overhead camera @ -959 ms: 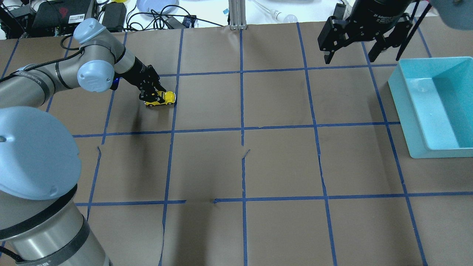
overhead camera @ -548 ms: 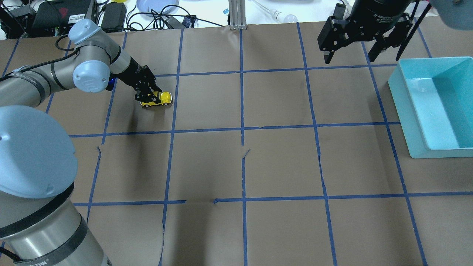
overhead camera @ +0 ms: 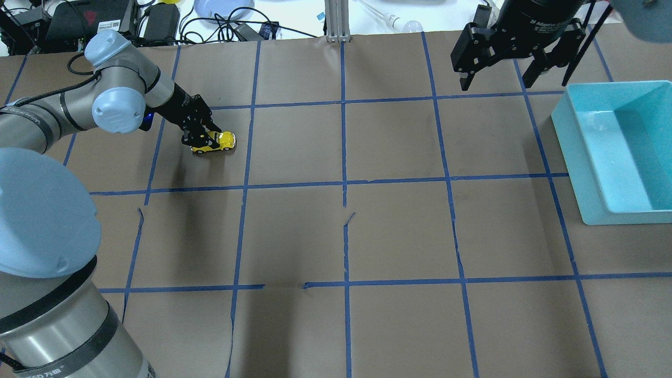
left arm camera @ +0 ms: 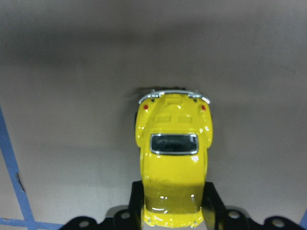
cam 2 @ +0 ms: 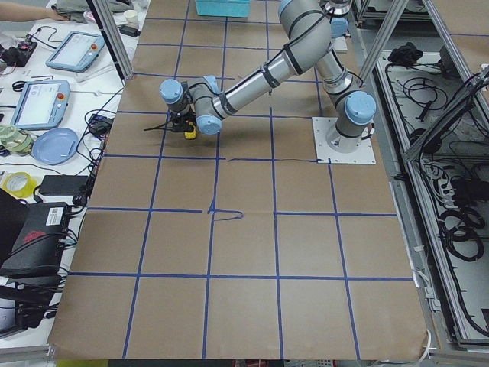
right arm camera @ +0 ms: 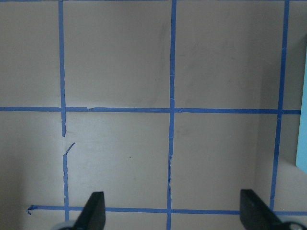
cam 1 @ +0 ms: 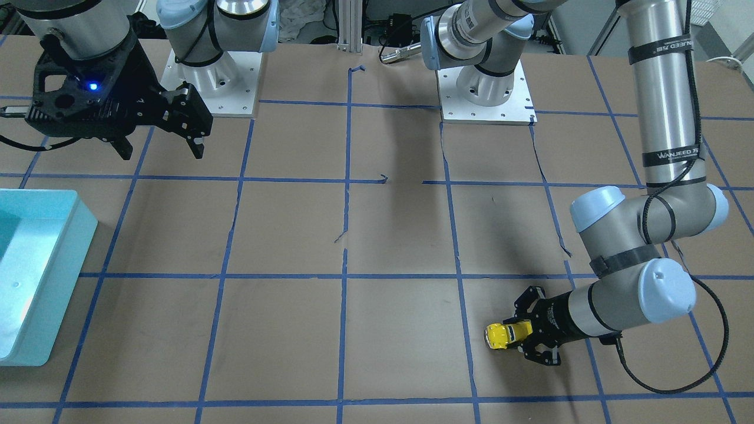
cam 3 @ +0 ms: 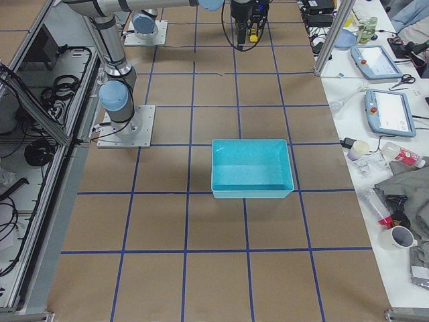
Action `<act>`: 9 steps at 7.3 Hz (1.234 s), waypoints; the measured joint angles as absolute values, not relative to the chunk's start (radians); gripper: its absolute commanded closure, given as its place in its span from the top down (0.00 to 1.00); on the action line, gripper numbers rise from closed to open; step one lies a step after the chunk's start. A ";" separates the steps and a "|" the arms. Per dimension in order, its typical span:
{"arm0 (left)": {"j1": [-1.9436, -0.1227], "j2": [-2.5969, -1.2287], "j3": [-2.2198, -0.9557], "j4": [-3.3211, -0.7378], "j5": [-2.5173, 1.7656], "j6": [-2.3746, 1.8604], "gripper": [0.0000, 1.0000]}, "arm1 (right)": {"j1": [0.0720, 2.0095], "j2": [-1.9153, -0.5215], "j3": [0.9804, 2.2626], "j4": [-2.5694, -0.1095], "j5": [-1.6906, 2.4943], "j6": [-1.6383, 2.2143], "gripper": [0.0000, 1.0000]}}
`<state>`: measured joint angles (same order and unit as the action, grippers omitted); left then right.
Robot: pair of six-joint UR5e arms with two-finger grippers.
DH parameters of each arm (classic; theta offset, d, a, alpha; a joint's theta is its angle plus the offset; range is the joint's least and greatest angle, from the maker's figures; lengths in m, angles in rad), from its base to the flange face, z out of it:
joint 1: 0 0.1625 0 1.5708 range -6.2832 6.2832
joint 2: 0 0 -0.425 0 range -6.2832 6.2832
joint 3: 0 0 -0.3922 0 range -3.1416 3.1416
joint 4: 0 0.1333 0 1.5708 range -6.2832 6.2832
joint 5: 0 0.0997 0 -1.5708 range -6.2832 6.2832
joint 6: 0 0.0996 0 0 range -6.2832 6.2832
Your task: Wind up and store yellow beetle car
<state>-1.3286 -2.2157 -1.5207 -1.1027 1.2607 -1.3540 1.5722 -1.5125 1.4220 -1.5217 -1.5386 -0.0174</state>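
We are pinching the yellow beetle car (left arm camera: 172, 165) with our left gripper (overhead camera: 201, 137). Its fingers (left arm camera: 137, 200) are pressing on both sides of the end nearest the wrist, while the silver bumper and small red lights are pointing away from us. The car is sitting low on the brown paper of the table (overhead camera: 399, 231), inside a blue-taped square on our left, toward the far edge. Our left arm is reaching out and down, its gripper pointing steeply at the table. We are holding our right gripper (overhead camera: 496, 79) above the far right of the table with its fingers spread wide and nothing between them. The teal bin (overhead camera: 572, 157) is lying just beside it, well apart from the car.
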 measured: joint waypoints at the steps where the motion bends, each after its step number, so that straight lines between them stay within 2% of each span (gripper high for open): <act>1: -1.327 -2.216 -1.522 -1.105 1.261 -1.328 0.00 | 1.572 -1.513 1.422 -1.522 -1.539 -0.017 1.00; 4: -1.317 -2.214 -1.522 -1.124 1.262 -1.255 0.00 | 1.572 -1.513 1.422 -1.522 -1.539 -0.018 1.00; 5: -1.314 -2.214 -1.521 -1.125 1.262 -1.247 0.04 | 1.572 -1.513 1.422 -1.522 -1.539 -0.018 1.00; 6: -1.312 -2.215 -1.520 -1.125 1.259 -1.245 0.26 | 1.572 -1.513 1.422 -1.522 -1.539 -0.018 1.00; 7: -1.312 -2.216 -1.517 -1.123 1.255 -1.243 0.82 | 1.572 -1.513 1.422 -1.523 -1.539 -0.018 1.00; 8: -1.313 -2.217 -1.513 -1.118 1.253 -1.242 0.89 | 1.572 -1.513 1.422 -1.523 -1.539 -0.018 1.00; 9: -1.315 -2.215 -1.511 -1.112 1.252 -1.241 0.89 | 1.572 -1.512 1.422 -1.523 -1.538 -0.018 1.00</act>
<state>-1.3153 -2.2145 -1.5109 -1.1122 1.2518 -1.2409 1.5720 -1.5125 1.4220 -1.5232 -1.5382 -0.0180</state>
